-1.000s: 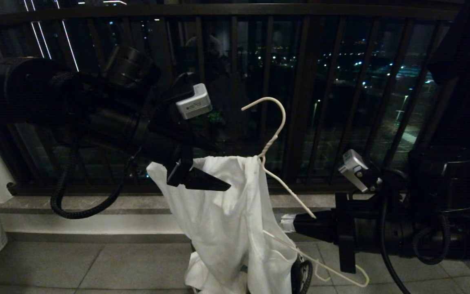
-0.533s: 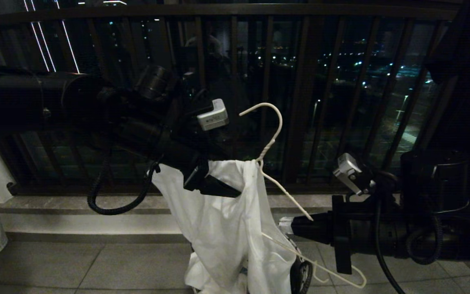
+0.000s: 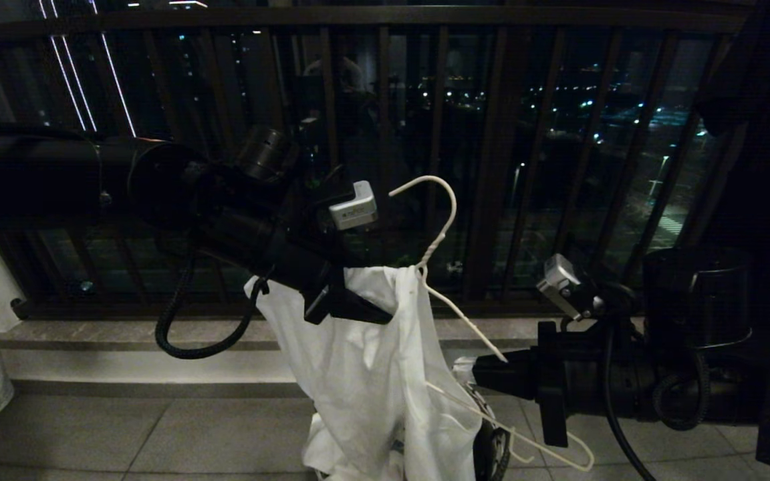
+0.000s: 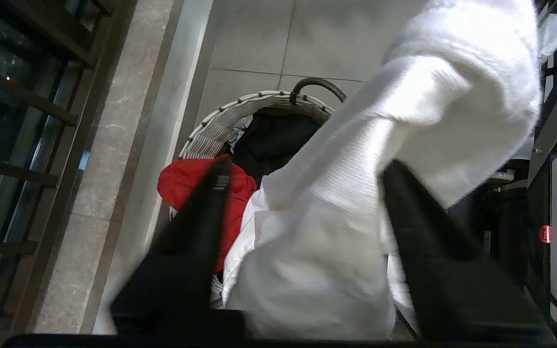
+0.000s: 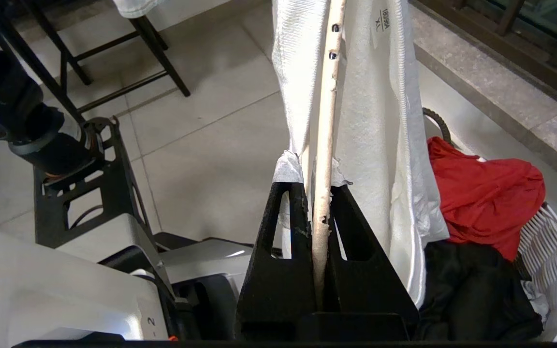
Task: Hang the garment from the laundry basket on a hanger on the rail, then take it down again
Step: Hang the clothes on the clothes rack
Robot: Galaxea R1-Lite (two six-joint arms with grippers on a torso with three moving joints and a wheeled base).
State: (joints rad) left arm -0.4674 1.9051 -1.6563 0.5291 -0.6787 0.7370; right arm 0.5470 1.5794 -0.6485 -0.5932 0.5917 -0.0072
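Here the right gripper (image 5: 319,203) is clamped tight on the upper shoulder wire of the white wire hanger (image 3: 440,227), holding it tilted before the balcony railing (image 3: 492,153). The white T-shirt (image 3: 365,374) drapes from the hanger's neck down to the laundry basket (image 4: 220,125). The left gripper (image 4: 302,212) straddles a bunched fold, fingers (image 4: 201,217) partway apart beside the cloth. Bare floor tiles (image 3: 124,434) lie left.

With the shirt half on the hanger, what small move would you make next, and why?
Probably close the left gripper on the shirt and draw it along the hanger. Its fingers straddle the cloth near the collar, the right gripper clamps the hanger's wire, and the shirt is bunched at the neck.
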